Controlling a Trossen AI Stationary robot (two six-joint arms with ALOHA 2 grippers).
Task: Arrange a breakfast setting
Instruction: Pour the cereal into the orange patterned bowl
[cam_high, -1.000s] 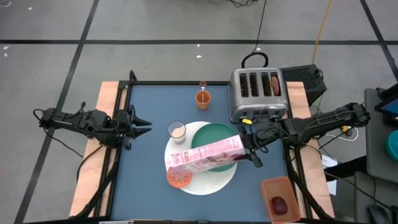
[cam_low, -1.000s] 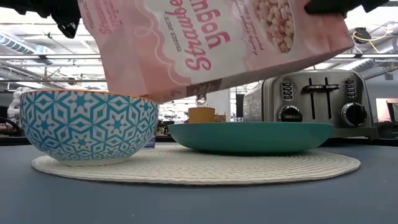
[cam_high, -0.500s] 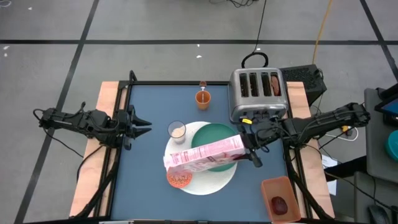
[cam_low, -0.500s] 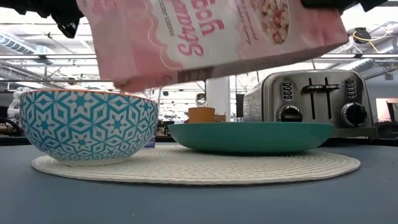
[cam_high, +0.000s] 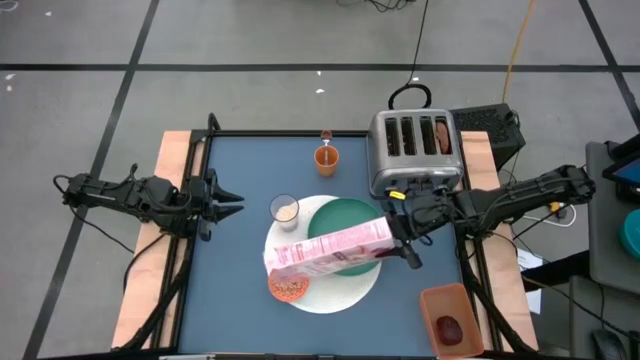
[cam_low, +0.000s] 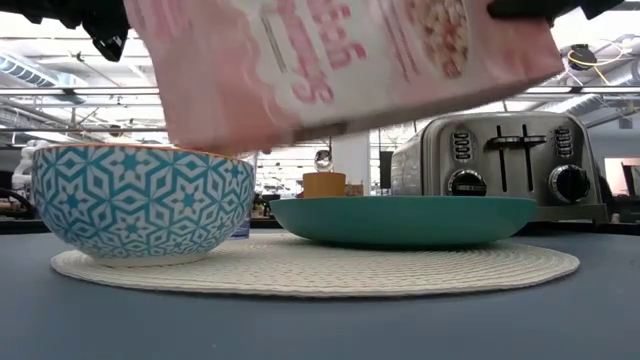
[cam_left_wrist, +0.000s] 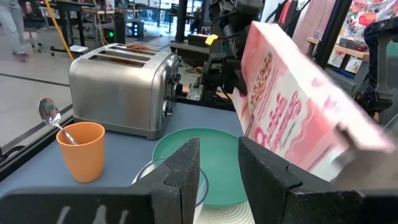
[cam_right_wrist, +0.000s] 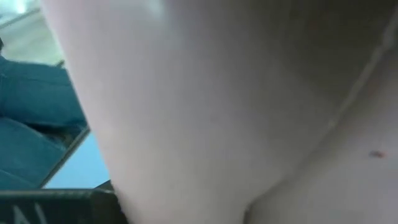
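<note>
1. High view: the right gripper (cam_high: 403, 238) pinches the cereal box (cam_high: 330, 252), tipped with its open end over the bowl (cam_high: 289, 288) at the mat's (cam_high: 345, 296) near-left edge; cereal shows in the bowl. The plate (cam_high: 352, 222) sits mid-mat, the glass (cam_high: 285, 210) at the mat's far-left edge, the cup (cam_high: 326, 157) with spoon (cam_high: 326, 137) beyond. The left gripper (cam_high: 226, 203) waits left of the mat.
2. Low view: the box mouth hangs above the bowl's rim; a steeper tilt would probably spill cereal onto the mat.
3. Left wrist view: the left gripper's fingers (cam_left_wrist: 186, 168) stand slightly apart, empty; the toaster (cam_left_wrist: 121, 90) holds bread.
4. Right wrist view: box fills the frame.
</note>
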